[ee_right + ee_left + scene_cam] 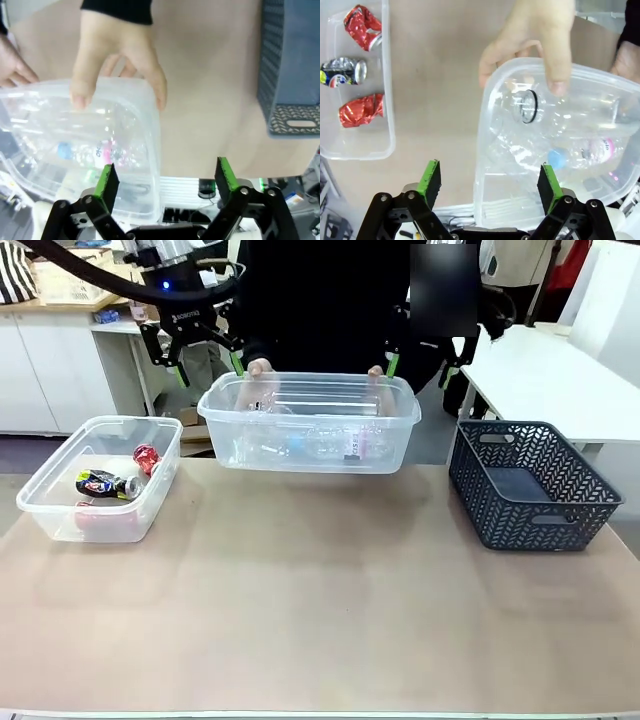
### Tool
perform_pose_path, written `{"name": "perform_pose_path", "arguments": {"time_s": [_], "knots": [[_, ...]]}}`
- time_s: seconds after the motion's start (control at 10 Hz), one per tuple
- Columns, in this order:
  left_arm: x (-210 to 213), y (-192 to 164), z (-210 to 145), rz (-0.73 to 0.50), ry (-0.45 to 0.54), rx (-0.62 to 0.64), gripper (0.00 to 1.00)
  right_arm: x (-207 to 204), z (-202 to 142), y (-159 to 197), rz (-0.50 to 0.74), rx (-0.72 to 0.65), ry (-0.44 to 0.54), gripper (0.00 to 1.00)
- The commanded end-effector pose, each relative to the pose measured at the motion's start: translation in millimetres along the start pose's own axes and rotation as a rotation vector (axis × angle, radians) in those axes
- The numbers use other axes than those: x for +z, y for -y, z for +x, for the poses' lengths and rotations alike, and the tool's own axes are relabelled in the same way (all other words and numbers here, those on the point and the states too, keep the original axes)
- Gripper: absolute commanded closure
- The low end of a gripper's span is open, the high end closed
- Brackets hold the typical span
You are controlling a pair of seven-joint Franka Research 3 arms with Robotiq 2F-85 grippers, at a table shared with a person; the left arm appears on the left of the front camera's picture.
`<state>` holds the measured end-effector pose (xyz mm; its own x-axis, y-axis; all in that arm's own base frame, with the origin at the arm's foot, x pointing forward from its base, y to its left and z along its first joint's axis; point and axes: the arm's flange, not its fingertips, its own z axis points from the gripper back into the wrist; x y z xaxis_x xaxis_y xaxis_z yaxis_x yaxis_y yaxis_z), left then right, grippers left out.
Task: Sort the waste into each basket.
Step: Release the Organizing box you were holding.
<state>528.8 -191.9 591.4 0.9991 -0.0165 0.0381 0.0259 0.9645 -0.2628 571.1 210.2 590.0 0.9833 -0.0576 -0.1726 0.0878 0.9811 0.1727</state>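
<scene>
bottle tub [308,425]: person holding | hands [207,353] [425,358]: apparently spread, off it

The tan counter [320,590] carries a clear tub [100,480] of crushed cans at nine o'clock and a dark basket [530,485] at three o'clock.

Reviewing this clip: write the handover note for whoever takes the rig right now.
Left pincer: open, straddling the clear tub's rim, gripping nothing.
Right pincer: open, astride the tub's other corner.
The person's hands hold the tub by its far rim, above the table; plastic bottles lie inside.
Crushed cans lie in the small tub, table left.
Dark basket, right, looks empty.
Left: tub not yet set down.
</scene>
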Motion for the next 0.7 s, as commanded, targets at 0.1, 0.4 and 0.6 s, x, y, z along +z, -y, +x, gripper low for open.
{"name": "perform_pose_path", "arguments": {"time_s": [0.1,0.4,0.6], "knots": [[3,-1,-18,-0.014,0.091,-0.115,0.0,17,-33,11,0.006,-0.016,0.059,0.0],[9,3,-7,-0.004,0.036,-0.019,0.0,20,-15,6,0.007,-0.006,0.041,0.0],[9,3,-7,-0.004,0.036,-0.019,0.0,20,-15,6,0.007,-0.006,0.041,0.0]]}}
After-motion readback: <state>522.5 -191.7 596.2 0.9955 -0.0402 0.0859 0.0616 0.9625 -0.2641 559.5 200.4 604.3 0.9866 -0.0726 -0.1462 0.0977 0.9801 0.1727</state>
